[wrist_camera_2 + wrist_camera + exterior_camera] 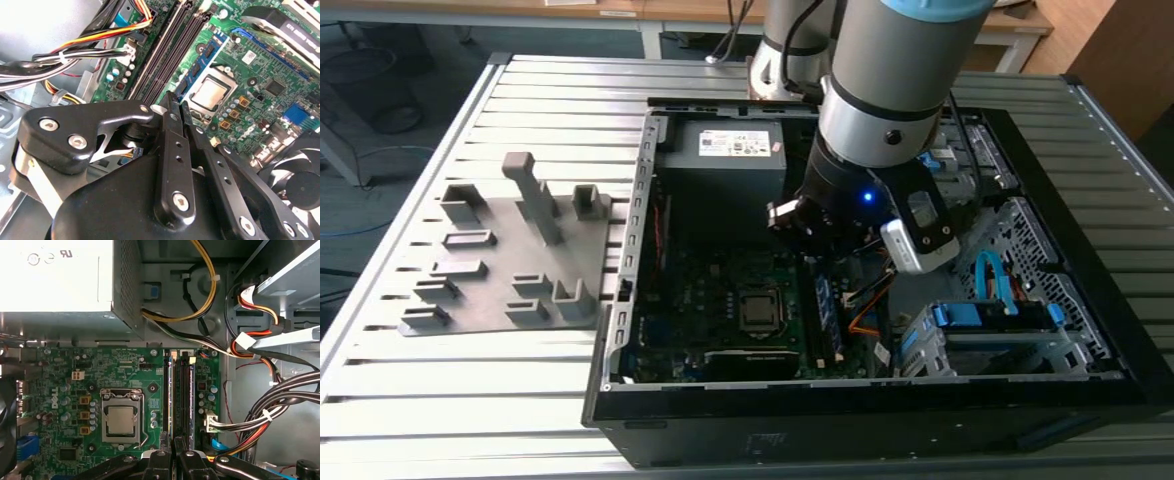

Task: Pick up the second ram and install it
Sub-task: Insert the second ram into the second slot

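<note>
A slatted metal surface [560, 400] carries an open black computer case [1067, 200] lying on its side. On the exterior view's left of the case sits a grey holder tray [500, 270] with upright blocks, its slots bare. Inside the case, a grey power supply [720, 155] fills the far end, the green motherboard [707, 310] covers the floor, and a drive bay with blue latches [987, 320] sits on the exterior view's right. The robot arm [894, 90] reaches down into the case over the memory slots. The processor socket [120, 420] sits mid-board, with the black memory slots [184, 390] beside it. A blue-green ram stick [202, 62] is held above the slots next to the socket. In the second wrist view the claw [176, 107] has its fingers [169, 145] pressed together with the ram stick between them, tips just above the slots. Bundled cables [280, 405] run alongside.
</note>
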Robot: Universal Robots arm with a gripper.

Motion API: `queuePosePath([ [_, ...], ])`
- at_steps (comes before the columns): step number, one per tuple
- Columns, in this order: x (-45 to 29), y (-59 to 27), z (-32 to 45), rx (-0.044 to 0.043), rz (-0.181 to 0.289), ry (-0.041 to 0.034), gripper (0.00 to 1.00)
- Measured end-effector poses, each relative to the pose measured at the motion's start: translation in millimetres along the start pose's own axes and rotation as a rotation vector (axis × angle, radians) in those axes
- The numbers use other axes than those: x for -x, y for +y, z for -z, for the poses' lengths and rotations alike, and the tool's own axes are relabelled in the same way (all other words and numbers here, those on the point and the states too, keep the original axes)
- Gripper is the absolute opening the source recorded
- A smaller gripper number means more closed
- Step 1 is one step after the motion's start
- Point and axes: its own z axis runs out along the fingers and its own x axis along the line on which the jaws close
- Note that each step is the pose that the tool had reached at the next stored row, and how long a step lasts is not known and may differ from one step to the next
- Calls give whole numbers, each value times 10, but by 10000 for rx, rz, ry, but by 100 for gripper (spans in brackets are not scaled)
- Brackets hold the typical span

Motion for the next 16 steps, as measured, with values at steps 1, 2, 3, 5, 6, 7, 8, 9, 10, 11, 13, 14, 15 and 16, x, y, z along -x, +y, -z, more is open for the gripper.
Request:
queuePosePath([
  [1,0,0,-5,0,0,0,14],
  [2,0,0,-11,0,0,0,14],
  [3,0,0,-17,0,0,0,14],
  [5,1,0,-28,0,0,0,14],
  [6,1,0,-32,0,0,0,14],
  [7,1,0,-37,0,0,0,14],
  [8,1,0,-42,0,0,0,14],
  [9,1,0,-48,0,0,0,14],
  [10,1,0,-54,0,0,0,14],
  [11,1,0,-61,1,0,-1,14],
  [13,2,-1,-72,0,0,0,14],
  [14,2,-1,-77,0,0,0,14],
  [15,2,-1,-81,-1,0,0,14],
  [16,2,-1,-84,-1,0,0,14],
])
